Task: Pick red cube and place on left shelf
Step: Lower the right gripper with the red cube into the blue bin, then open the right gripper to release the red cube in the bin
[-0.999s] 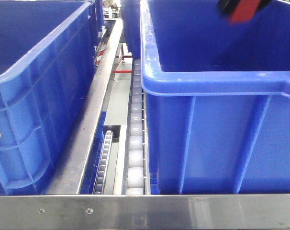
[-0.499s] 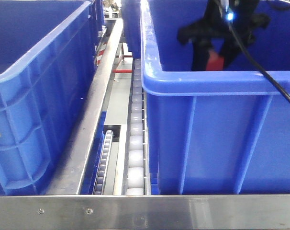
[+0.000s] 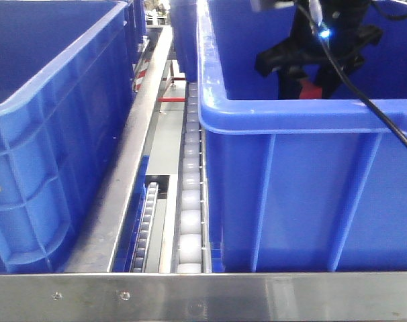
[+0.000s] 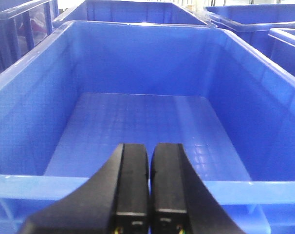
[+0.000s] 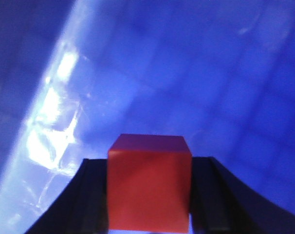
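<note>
Right gripper [image 3: 309, 86] shifted slightly right, low inside blue crate [image 3: 304, 113] | jaws clamp red cube [image 5: 149, 183] | crate rim fronts it | left gripper [image 4: 150, 183] jaws together, empty

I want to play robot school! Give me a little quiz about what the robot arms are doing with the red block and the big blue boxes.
1. True or false: the left gripper has its fingers spread wide open.
2. Pick one. The right gripper is: A) open and empty, B) shut on the red cube, C) shut on a green ball.
3. Fill the gap: in the front view, the right gripper hangs over a big open crate whose colour is ___.

Key
1. False: its fingers sit close together with nothing between them.
2. B
3. blue
</note>
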